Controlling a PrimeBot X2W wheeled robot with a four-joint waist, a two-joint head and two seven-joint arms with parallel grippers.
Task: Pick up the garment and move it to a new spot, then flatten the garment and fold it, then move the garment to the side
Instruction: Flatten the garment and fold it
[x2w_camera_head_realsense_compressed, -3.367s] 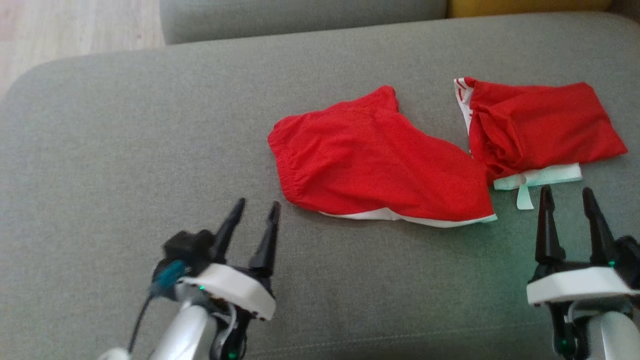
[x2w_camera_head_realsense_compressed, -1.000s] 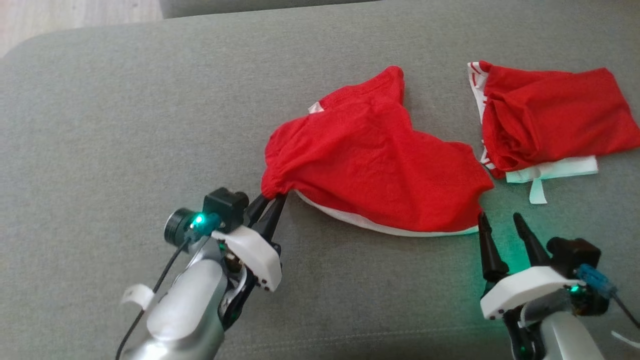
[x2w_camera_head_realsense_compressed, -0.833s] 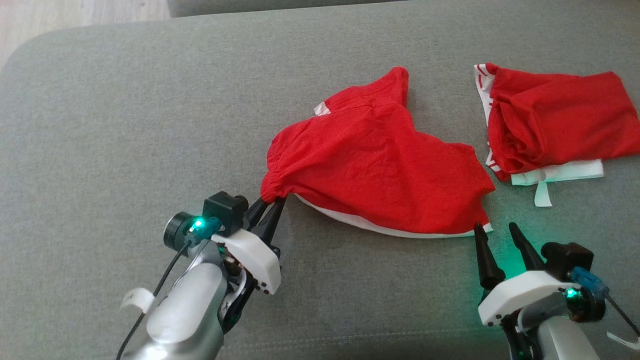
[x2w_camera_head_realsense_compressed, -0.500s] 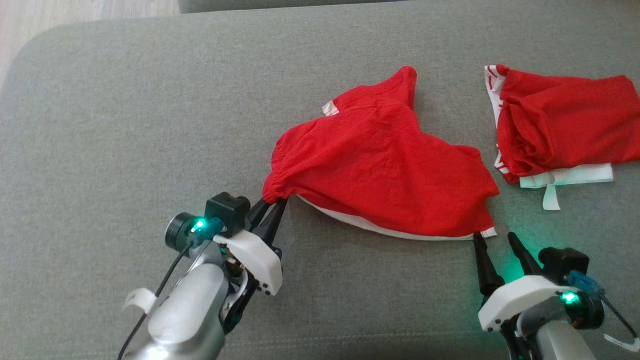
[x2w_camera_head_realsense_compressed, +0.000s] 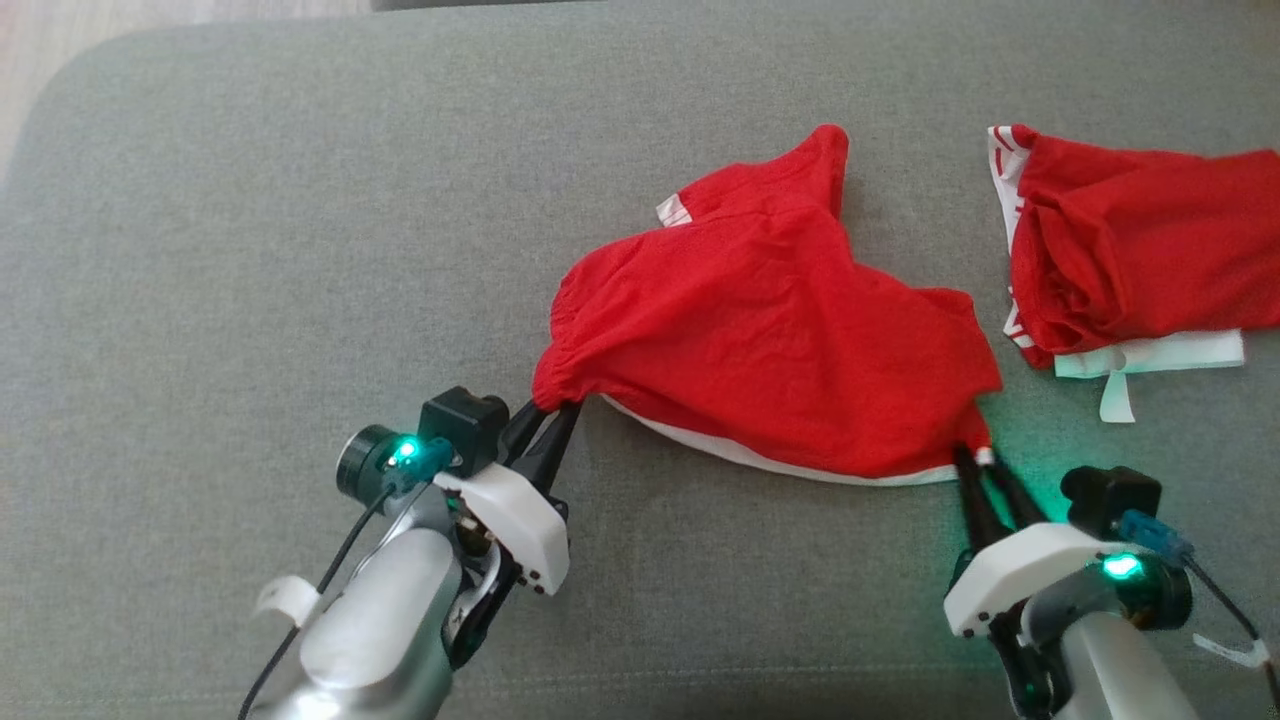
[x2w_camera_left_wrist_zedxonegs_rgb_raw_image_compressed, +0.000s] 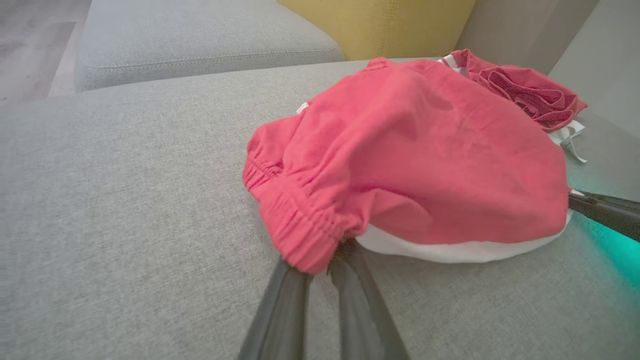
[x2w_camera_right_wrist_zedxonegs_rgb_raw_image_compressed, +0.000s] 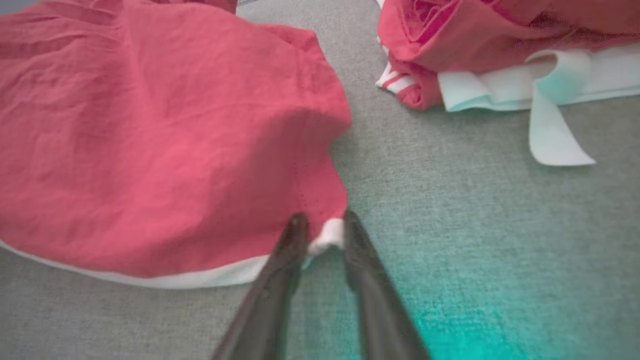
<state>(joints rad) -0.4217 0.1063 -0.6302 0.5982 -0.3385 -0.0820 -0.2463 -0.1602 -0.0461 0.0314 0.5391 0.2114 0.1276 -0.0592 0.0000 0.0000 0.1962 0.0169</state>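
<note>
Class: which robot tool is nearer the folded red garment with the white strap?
Right. The right tool lies close to the folded garment, at the hem corner of the shorts; the left tool grips their far waistband end.

So the garment (x2w_camera_head_realsense_compressed: 770, 340) is a pair of bright red shorts, crumpled and humped up on the grey sofa cushion (x2w_camera_head_realsense_compressed: 250, 250), nowhere near flat. The gathered elastic waistband (x2w_camera_left_wrist_zedxonegs_rgb_raw_image_compressed: 295, 225) is at its left end, with a bunch of it pinched by the left hand (x2w_camera_head_realsense_compressed: 553, 408). A white hem (x2w_camera_head_realsense_compressed: 760, 458) runs along the near edge, and its right corner sits squeezed in the right hand (x2w_camera_head_realsense_compressed: 978, 462). One red flap pokes out on the far side.
</note>
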